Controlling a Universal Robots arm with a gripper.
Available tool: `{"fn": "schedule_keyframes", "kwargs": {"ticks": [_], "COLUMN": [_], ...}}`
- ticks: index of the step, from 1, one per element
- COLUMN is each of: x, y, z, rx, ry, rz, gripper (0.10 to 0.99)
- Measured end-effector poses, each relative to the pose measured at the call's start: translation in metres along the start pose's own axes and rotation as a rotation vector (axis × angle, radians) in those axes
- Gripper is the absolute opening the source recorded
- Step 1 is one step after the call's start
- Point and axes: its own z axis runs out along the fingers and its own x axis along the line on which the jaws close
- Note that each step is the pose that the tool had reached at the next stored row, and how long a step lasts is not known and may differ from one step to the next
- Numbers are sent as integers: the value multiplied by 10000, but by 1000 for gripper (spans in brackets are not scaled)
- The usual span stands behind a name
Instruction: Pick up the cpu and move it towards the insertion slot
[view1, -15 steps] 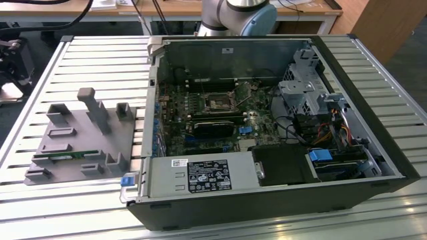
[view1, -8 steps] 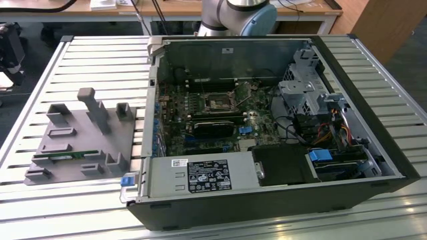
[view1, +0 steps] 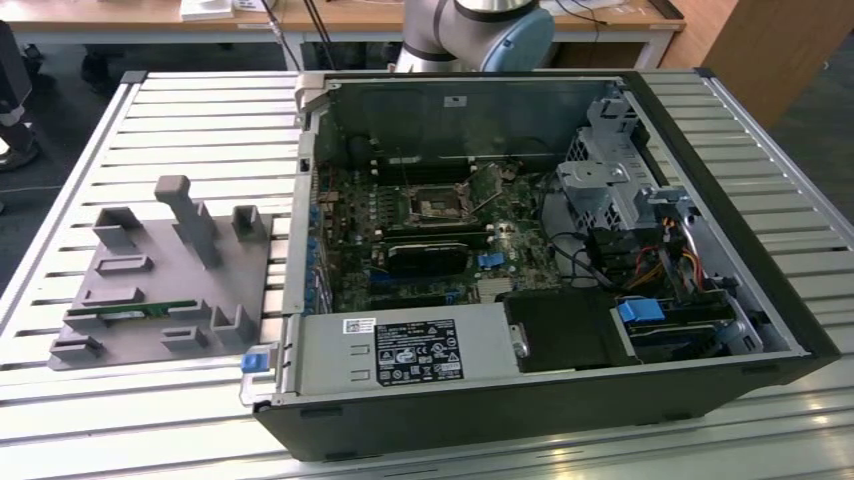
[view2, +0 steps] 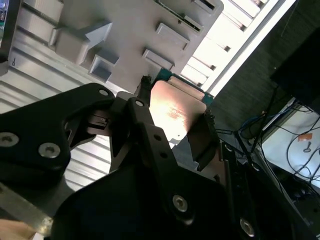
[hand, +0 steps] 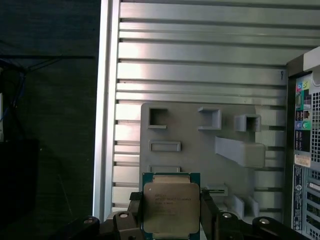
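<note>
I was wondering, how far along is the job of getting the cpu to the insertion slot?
Done: the gripper is shut on the cpu, which looks lifted. In hand: the cpu hangs over the grey fixture, outside the computer case. Left: it has not reached the insertion slot inside that case.

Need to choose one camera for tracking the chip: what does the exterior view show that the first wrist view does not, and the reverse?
Exterior view: the inside of the open computer case, with the square socket on its board.

First wrist view: the chip clamped between the fingers, with the grey holder behind it.

Both: the grey holder, the slatted table under it, and the computer case, whose outer edge is what the wrist view catches.
</note>
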Motion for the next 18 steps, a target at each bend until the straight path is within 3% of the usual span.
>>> {"fn": "schedule_keyframes", "kwargs": {"ticks": [5, 18], "x": [-10, -187], "y": [1, -3], "z": [-3, -2], "rx": [2, 1], "ry": [4, 3], "rz": [1, 0], "gripper": [541, 541]}}
